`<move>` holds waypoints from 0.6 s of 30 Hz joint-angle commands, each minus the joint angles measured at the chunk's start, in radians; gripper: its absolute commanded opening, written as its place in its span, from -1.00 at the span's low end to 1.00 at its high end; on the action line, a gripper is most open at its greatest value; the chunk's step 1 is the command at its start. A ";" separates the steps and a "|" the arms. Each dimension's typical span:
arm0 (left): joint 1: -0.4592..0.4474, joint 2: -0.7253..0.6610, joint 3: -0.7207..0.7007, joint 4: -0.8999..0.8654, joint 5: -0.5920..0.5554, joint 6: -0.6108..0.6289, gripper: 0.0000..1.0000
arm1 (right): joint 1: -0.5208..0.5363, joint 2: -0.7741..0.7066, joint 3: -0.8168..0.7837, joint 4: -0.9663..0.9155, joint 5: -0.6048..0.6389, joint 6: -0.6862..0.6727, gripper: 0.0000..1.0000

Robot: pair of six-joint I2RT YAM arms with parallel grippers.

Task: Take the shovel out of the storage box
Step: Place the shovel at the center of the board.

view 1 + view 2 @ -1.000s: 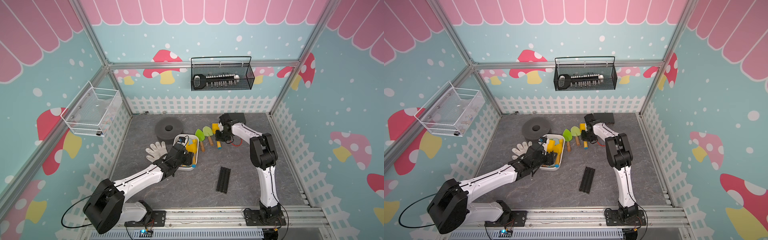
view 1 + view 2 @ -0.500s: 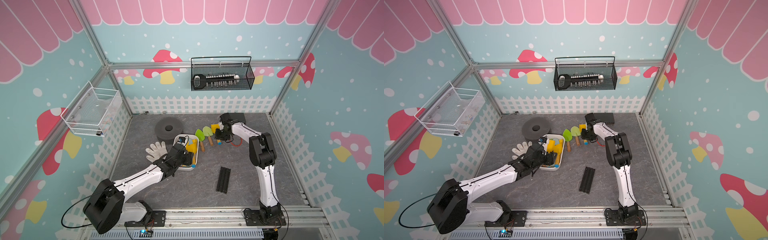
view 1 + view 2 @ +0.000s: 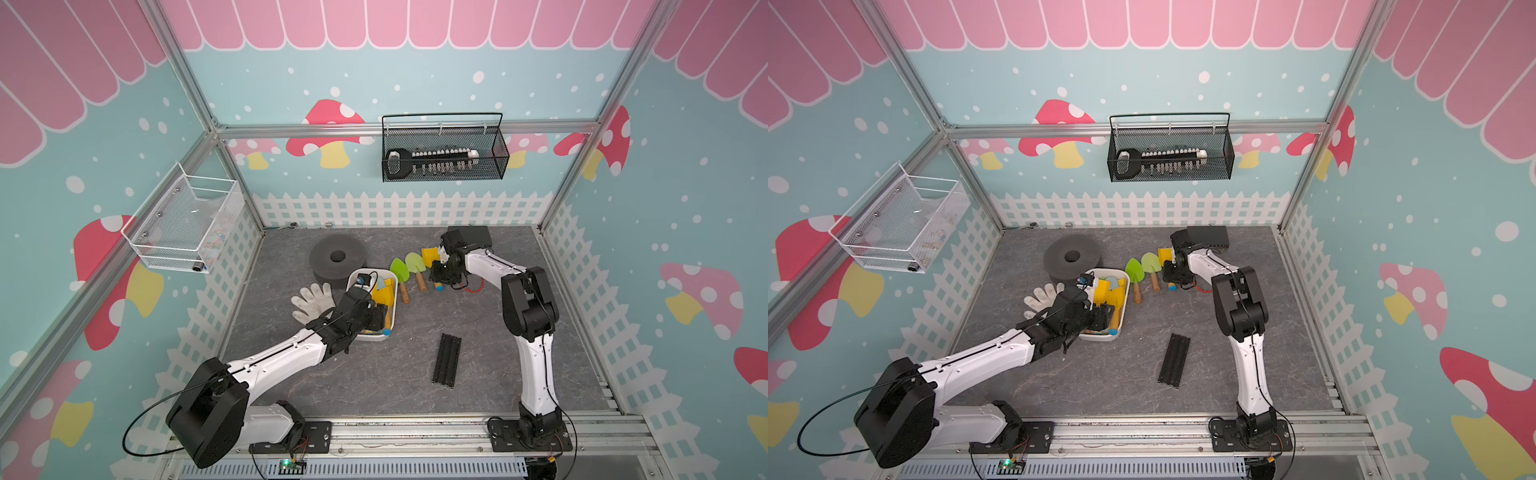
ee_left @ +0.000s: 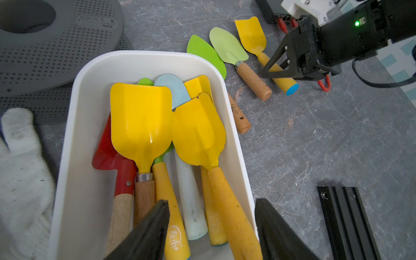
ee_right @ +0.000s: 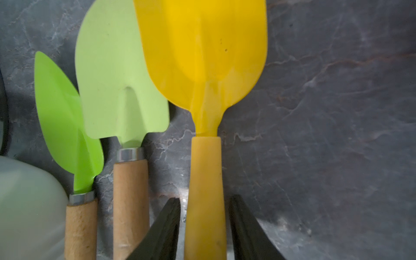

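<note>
Mid-task: extraction under way, not complete.

Noted toward the back of the grey table (image 3: 490,390): storage box (image 4: 139,54), lying flat, just beside a grey foam ring (image 3: 337,258) and a white glove (image 3: 312,300). Loaded with a heap of shovels, blades to the far end, handles to the near end. Topmost: a broad yellow shovel (image 4: 140,121) and a narrower yellow shovel (image 4: 198,132). Beneath them: red, pale blue and green blades, only partly visible.

Found outside the box, side by side on the table on its right-arm side: dark green shovel (image 5: 60,105), light green shovel (image 5: 117,78), and yellow shovel with a blue end cap (image 5: 202,56).

Left end effector (image 4: 211,202): poised over the near end of the box, jaws spread wide, straddling several handles, pinching nothing.

Right end effector (image 5: 204,198): low over the blue-capped yellow shovel, jaws apart either side of its handle, with a gap visible on both sides. No grip on.

Judged step: right arm letting go of a shovel set down on the table, left arm at approach for a further pick.

Next move, as judged: lower the left end effector onto one handle only. Best candidate by position: the thick yellow handle lying topmost. Then close firmly and lift clear of the rim without dragging neighbours. For the right arm: back away upward without nudging the handle.
</note>
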 commanded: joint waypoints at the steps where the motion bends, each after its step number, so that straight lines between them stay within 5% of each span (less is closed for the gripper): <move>1: 0.003 0.004 0.028 -0.009 0.000 0.012 0.29 | 0.017 -0.052 -0.025 0.008 -0.006 -0.002 -0.16; 18: 0.004 -0.002 0.028 -0.014 -0.027 -0.002 0.31 | 0.039 -0.178 -0.036 -0.025 0.076 -0.041 0.01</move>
